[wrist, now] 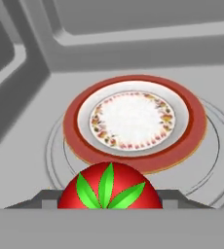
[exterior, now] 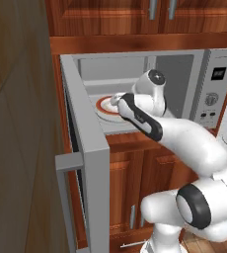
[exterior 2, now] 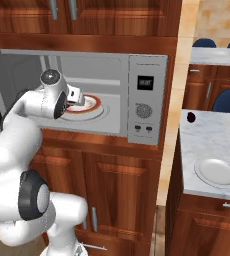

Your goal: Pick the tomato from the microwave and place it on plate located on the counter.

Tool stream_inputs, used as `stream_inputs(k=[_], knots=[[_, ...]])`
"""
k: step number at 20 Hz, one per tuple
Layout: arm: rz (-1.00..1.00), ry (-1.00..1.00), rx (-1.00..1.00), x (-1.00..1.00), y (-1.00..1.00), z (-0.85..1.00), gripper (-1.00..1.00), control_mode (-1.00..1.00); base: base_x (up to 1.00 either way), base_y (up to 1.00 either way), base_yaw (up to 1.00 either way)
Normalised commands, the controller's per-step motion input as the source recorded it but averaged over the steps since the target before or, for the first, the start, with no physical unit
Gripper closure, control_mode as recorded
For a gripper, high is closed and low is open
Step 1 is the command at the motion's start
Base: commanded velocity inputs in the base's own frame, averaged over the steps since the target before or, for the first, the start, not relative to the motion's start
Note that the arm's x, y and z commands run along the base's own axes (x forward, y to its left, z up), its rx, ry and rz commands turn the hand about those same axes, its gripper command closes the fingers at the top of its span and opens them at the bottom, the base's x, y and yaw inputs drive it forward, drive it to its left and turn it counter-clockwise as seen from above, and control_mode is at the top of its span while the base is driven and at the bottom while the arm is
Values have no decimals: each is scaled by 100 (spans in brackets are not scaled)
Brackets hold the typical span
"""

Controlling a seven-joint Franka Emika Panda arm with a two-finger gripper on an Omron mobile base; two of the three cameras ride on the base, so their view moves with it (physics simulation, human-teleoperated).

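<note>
The microwave [exterior 2: 147, 100] stands open, its door [exterior: 86, 143] swung out to the left. My arm reaches into the grey cavity. In the hand view the red tomato [wrist: 109, 187] with its green stem top sits between my fingers, and my gripper [wrist: 110, 197] is shut on it, just in front of and above a white plate with a red-orange rim [wrist: 133, 121] on the turntable. The gripper [exterior 2: 77, 96] hovers at that plate's near edge. The plain pale plate [exterior 2: 218, 171] lies on the stone-look counter [exterior 2: 212, 135] to the right of the microwave.
The open door juts toward me at the left. The cavity walls and ceiling close in around the hand. A small dark object [exterior 2: 191, 117] lies at the counter's back left corner. Blue chairs [exterior 2: 227, 102] stand behind the counter.
</note>
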Motion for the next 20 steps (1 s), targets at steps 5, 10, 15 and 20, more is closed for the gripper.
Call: stream_inputs(k=[5,10,15,20], knots=[[0,0,0,-79,-63,10,100,-100,0,0,0],[0,0,0,-84,-67,5,100,-100,0,0,0],[0,1,1,-96,-57,0,100,-100,0,0,0],[0,2,2,-57,-72,0,100,-100,0,0,0]])
